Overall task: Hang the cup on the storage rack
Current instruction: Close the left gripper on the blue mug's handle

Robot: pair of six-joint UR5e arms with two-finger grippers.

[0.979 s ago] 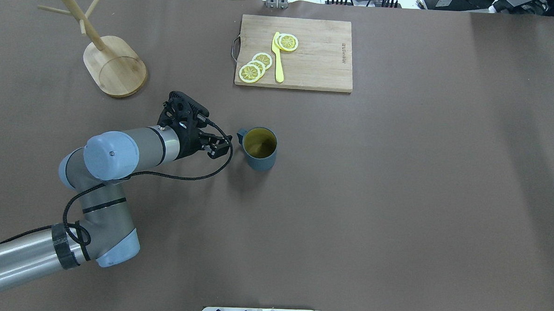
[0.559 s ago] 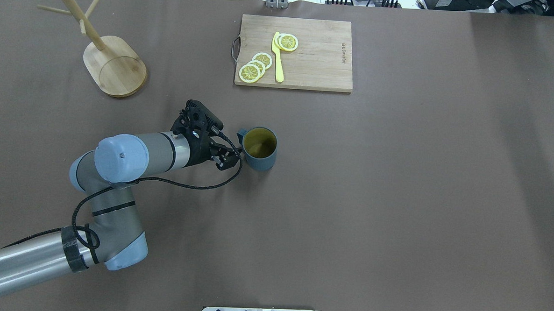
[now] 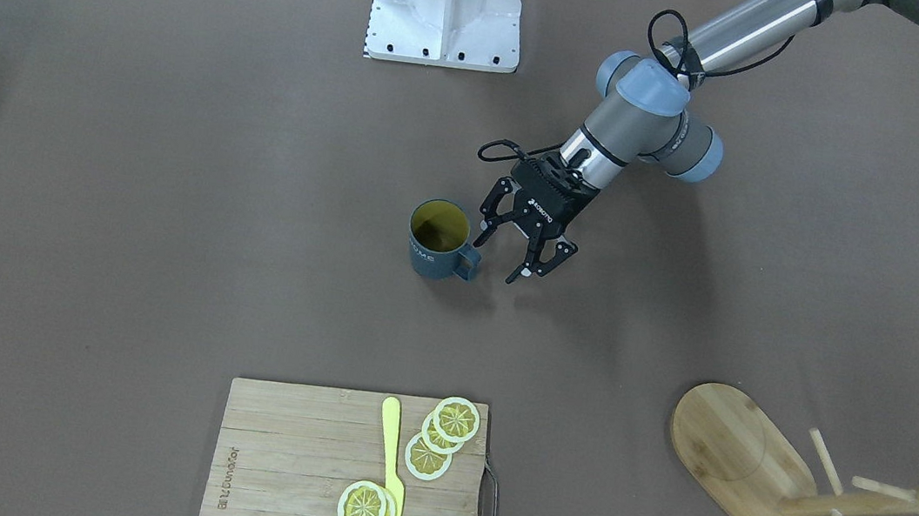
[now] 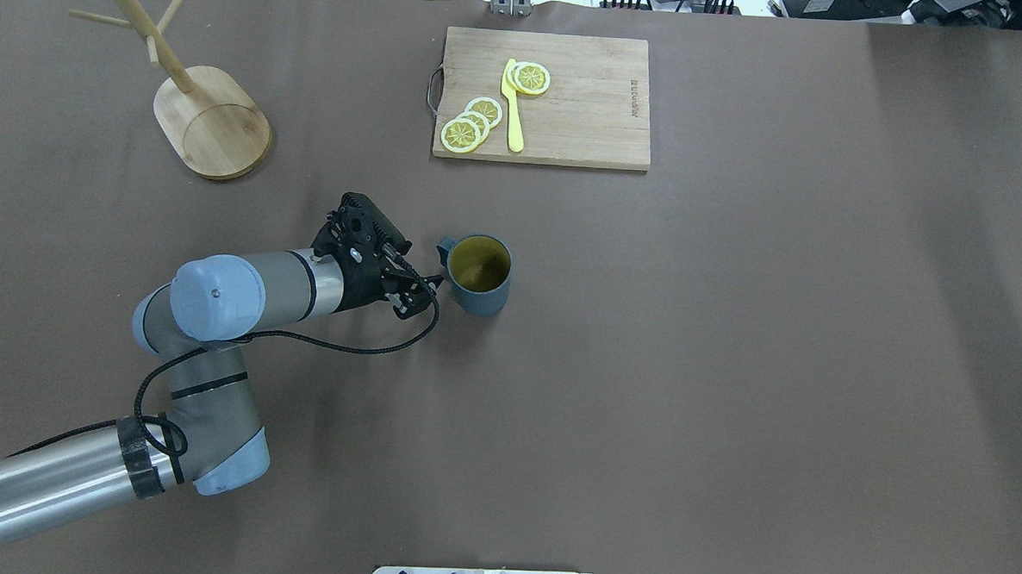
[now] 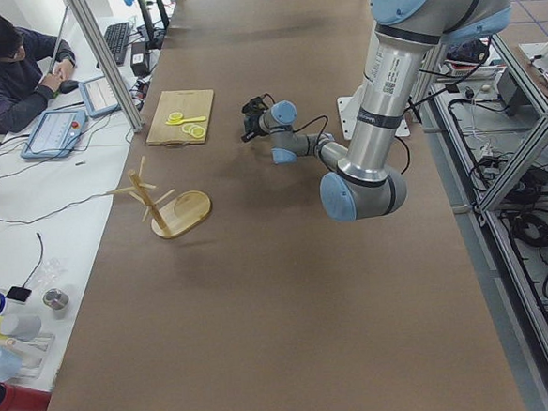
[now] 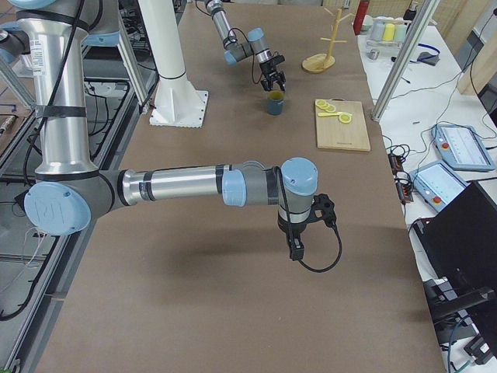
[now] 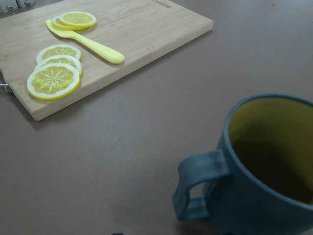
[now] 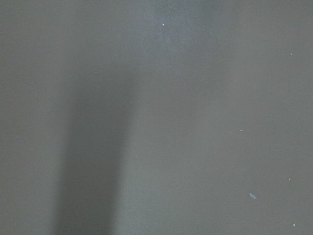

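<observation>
The cup (image 3: pixel 438 240) stands upright mid-desk (image 3: pixel 172 170), its handle turned toward the left pincer (image 3: pixel 499 260). That pincer is spread wide just beside the handle and holds nothing. The left arm reaches in low. The right pincer (image 6: pixel 297 250) points down; whether it is spread or closed I cannot tell.

Even bright overhead light, soft shadows, sharp focus, no glare
</observation>
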